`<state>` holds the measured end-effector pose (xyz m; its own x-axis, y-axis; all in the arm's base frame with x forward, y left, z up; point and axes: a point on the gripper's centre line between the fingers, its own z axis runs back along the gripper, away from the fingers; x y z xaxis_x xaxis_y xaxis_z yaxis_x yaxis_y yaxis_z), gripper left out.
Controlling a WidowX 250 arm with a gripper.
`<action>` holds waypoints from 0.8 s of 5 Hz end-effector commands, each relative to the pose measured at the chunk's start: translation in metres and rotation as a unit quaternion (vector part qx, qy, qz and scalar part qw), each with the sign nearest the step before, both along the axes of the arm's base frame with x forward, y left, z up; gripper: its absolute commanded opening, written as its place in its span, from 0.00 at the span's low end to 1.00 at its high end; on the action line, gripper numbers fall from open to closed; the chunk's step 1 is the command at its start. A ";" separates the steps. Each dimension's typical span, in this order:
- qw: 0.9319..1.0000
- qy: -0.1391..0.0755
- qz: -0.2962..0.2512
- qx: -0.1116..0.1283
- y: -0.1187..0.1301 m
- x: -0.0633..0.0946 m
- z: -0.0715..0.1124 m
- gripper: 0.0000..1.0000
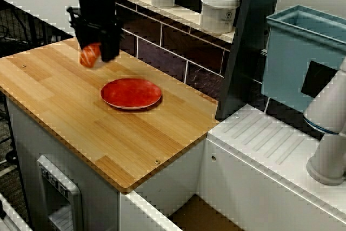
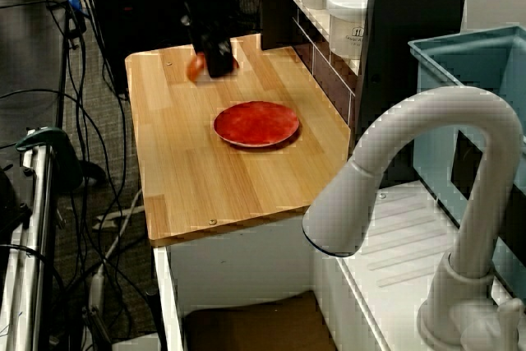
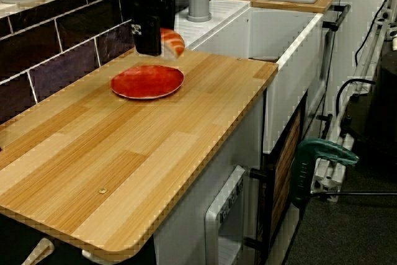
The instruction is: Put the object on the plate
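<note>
Above the counter (image 1: 65, 96), jaws clench orange-striped sushi (image 1: 90, 55); glossy red plate (image 1: 131, 93) sits apart.

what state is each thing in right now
gripper: shut on the sushi, raised above the counter
sushi: held in the air, not on the plate
plate: empty, flat on the wooden counter
jars: lids on, upright on the shelf
</note>
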<state>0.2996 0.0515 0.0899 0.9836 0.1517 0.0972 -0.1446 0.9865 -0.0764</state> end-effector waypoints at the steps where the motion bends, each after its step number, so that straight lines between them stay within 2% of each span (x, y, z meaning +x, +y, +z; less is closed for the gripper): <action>1: 1.000 -0.011 0.007 0.017 -0.015 0.033 -0.002 0.00; 2: 1.000 -0.002 0.003 0.026 -0.015 0.037 -0.014 0.00; 4: 0.999 -0.003 0.000 0.040 -0.013 0.025 -0.030 0.00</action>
